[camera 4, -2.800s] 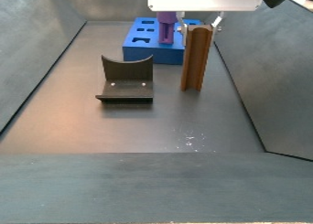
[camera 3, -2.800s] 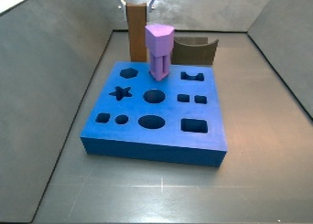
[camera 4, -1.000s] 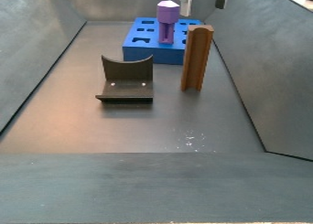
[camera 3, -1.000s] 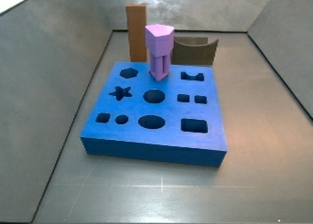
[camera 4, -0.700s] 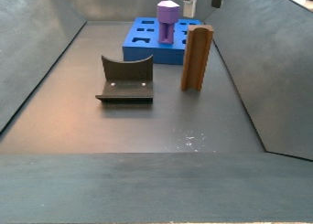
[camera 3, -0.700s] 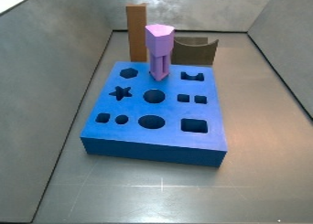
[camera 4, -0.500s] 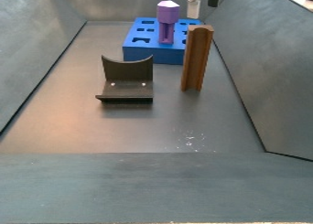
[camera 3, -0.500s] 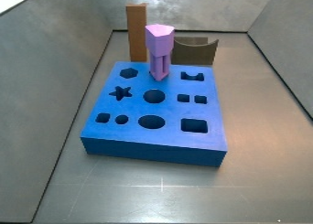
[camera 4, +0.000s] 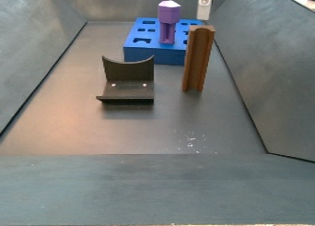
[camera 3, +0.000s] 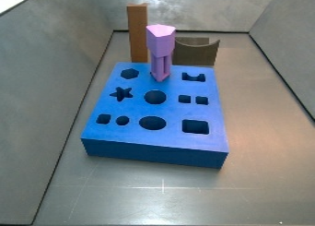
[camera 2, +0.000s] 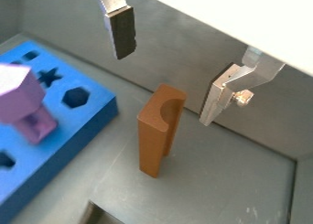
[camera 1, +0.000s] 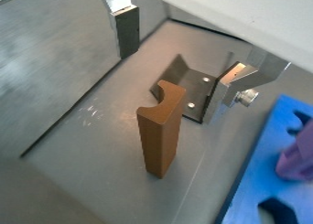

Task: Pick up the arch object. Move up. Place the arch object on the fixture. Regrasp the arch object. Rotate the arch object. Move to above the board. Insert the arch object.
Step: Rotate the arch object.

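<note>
1. Pincer [camera 2: 178, 65] is open, empty, high above the arch object [camera 2: 156, 142].
2. Arch object stands upright on the floor, near the board [camera 4: 160, 45] and the fixture [camera 4: 125, 80].
3. Purple peg [camera 3: 160, 51] stands in the board.

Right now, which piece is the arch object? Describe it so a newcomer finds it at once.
Start at the blue board; beside it on the bare floor the arch object stands upright, untouched, with the open gripper hanging above it. It is a tall reddish-brown bar with a notched top, unlike the purple peg standing in the board or the low dark fixture.
</note>
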Controlling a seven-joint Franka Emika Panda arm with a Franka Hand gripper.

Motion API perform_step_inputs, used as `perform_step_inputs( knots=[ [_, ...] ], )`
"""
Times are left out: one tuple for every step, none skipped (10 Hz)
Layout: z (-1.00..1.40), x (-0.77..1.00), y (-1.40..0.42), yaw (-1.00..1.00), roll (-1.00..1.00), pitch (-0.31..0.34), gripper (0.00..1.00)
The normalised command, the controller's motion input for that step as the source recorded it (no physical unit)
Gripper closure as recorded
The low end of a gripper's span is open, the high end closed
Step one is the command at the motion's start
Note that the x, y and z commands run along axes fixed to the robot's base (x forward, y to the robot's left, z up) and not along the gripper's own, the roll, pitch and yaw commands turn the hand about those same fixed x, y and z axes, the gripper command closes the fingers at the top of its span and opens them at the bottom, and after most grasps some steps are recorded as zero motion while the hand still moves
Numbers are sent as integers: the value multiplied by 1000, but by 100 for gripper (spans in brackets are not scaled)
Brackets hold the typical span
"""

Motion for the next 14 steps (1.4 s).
perform_step_inputs(
  knots=[
    [-6, 20, -3, 1000, -17, 11, 0],
    [-6, 20, -3, 1000, -18, 11, 0],
    [-6, 20, -3, 1000, -19, 12, 0],
    [-6, 20, -3, 1000, -20, 12, 0],
    [-6, 20, -3, 1000, -21, 13, 0],
    [-6, 20, -3, 1000, -22, 13, 0],
    [-6, 20, -3, 1000, -23, 14, 0],
    [-6, 20, -3, 1000, -24, 15, 0],
    [-6, 20, -3, 1000, -25, 15, 0],
    [-5, 21, -3, 1000, -26, 16, 0],
    [-5, 21, -3, 1000, -28, 17, 0],
    [-5, 21, -3, 1000, -30, 18, 0],
    [-5, 21, -3, 1000, -31, 19, 0],
    [-5, 21, -3, 1000, -35, 21, 0]
  ],
)
